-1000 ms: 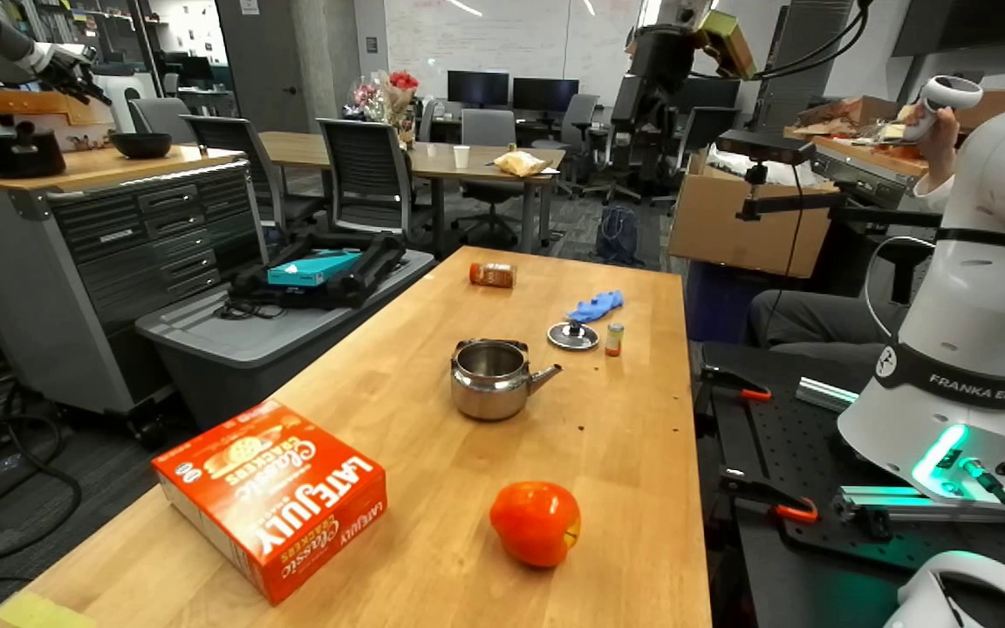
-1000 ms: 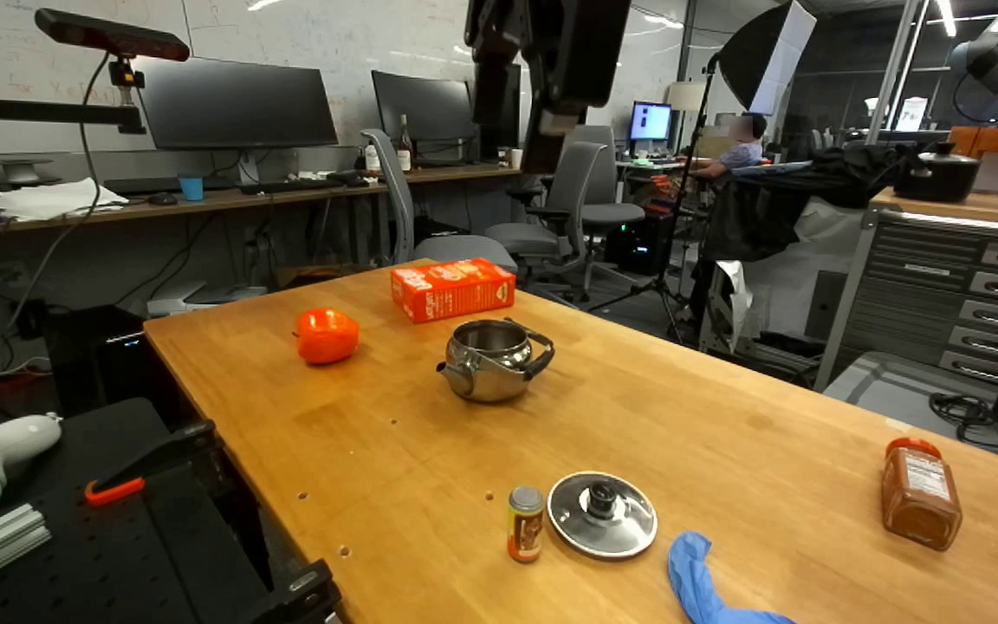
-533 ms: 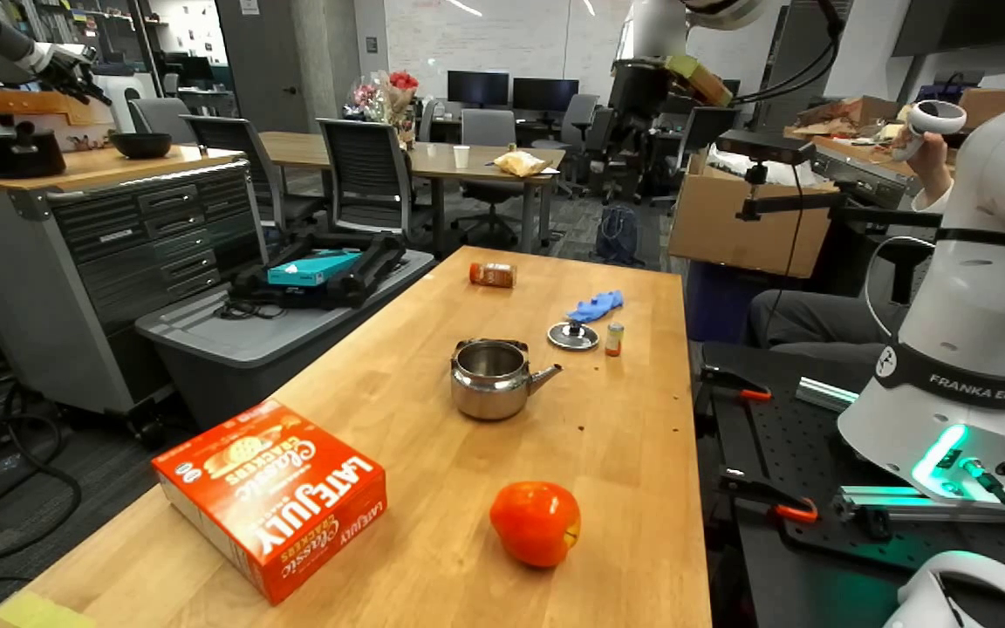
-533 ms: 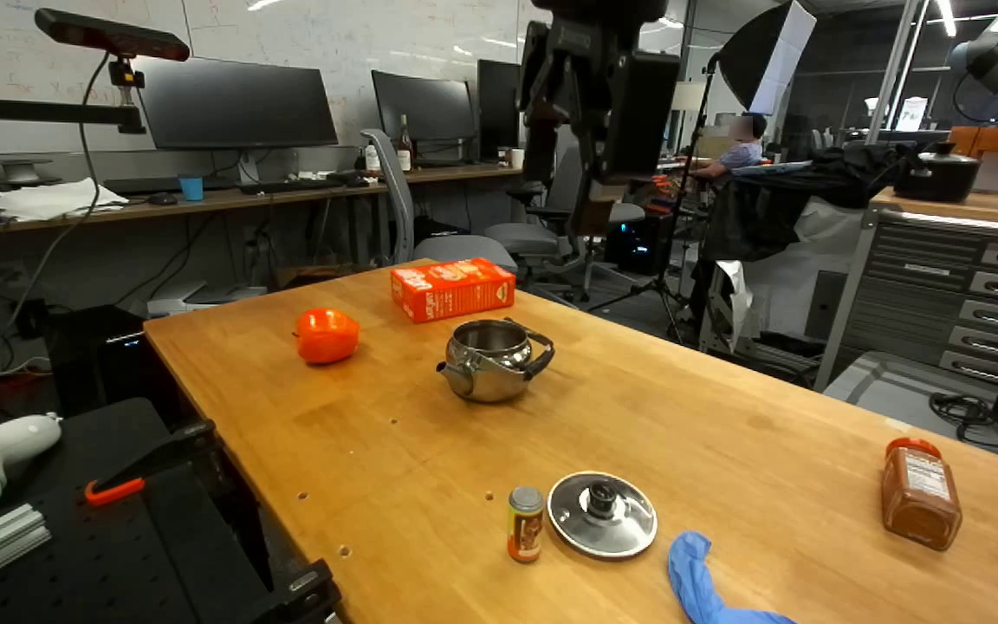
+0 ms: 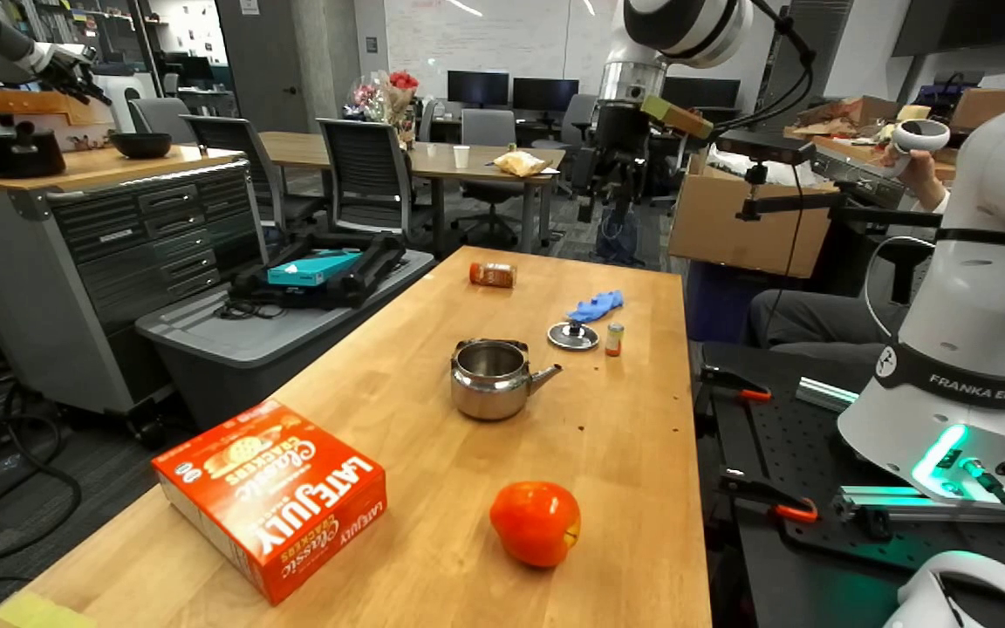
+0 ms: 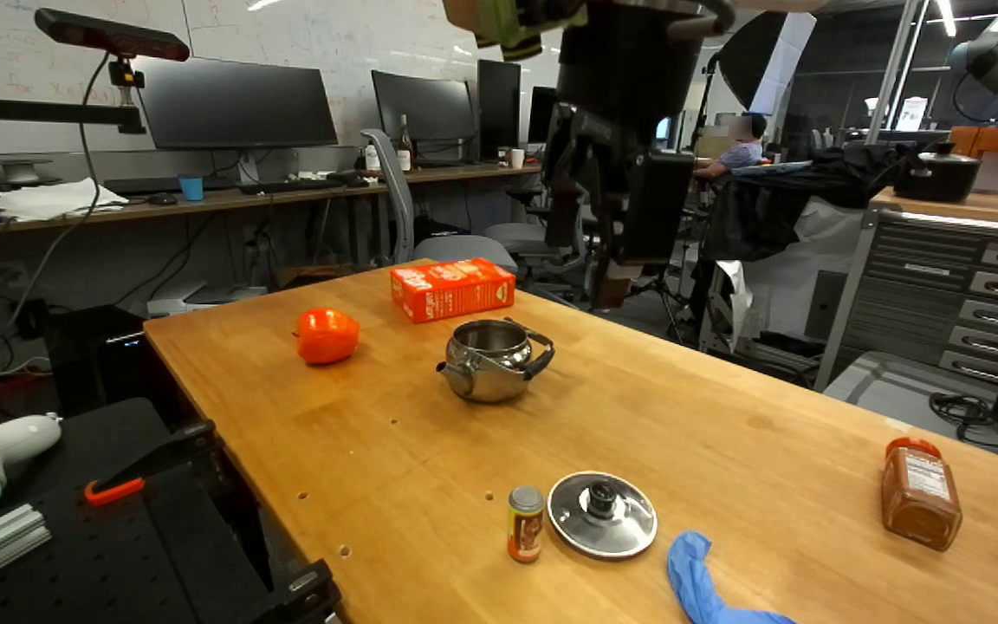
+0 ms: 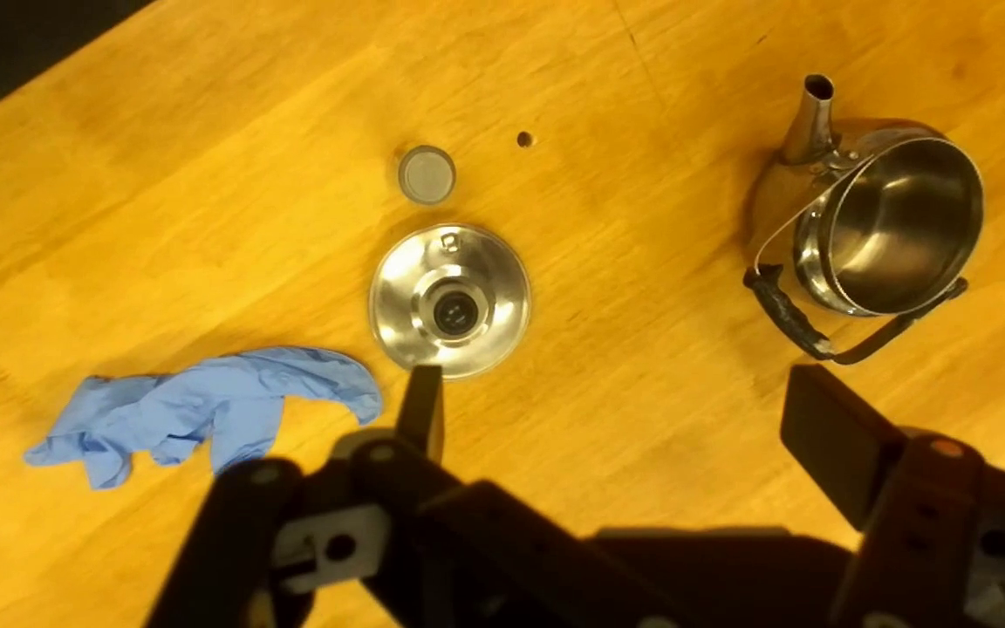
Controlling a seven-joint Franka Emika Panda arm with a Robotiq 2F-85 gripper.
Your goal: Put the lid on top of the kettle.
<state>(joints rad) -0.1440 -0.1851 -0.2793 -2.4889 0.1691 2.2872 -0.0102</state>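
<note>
Gripper (image 7: 618, 406), spread wide, cropped in wrist view

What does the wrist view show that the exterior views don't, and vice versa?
Only the wrist view: no extra object, just a steeper look down past the open black gripper.
Only the exterior views, among others: the red cardboard cracker box, glossy orange-red fruit and red-capped brown jar.
Both: the round silvery metal lid, squat steel kettle, blue glove, small grey-capped cylinder, light wooden table and gripper.
</note>
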